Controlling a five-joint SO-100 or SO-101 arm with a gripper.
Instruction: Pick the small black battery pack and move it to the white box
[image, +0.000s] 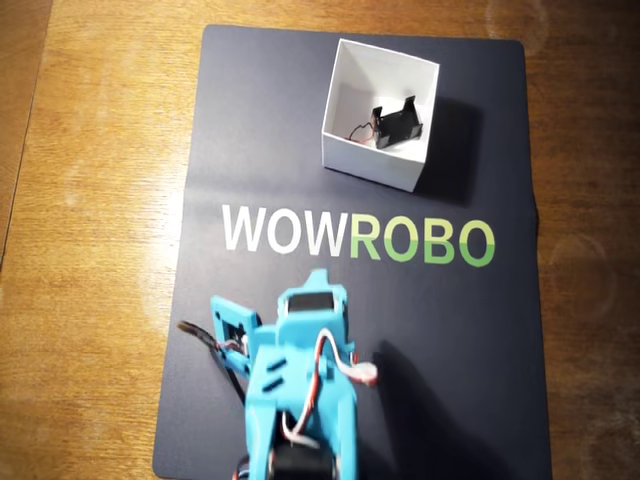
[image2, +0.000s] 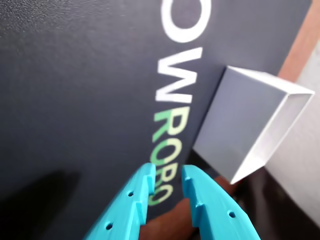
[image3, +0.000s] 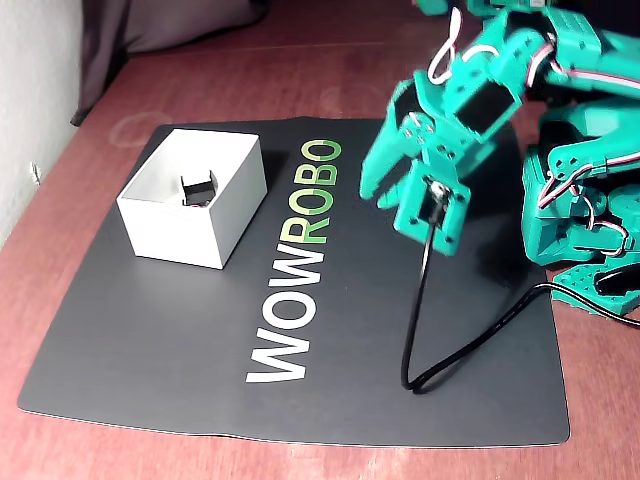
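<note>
The small black battery pack (image: 396, 124) lies inside the white box (image: 368, 160) at the back of the dark mat, with its thin wires beside it. It also shows in the fixed view (image3: 198, 187), inside the box (image3: 180, 235). My teal gripper (image2: 167, 176) hangs above the mat near the green "ROBO" letters, well short of the box. Its jaws stand slightly apart and hold nothing. In the wrist view only the outer wall of the box (image2: 240, 125) shows; the pack is hidden there. In the fixed view the gripper (image3: 372, 190) is raised to the right of the box.
The dark WOWROBO mat (image: 250, 120) covers the wooden table (image: 90, 200). A black cable (image3: 420, 330) hangs from the wrist and loops on the mat. The arm's base (image3: 585, 230) stands at the mat's right edge in the fixed view.
</note>
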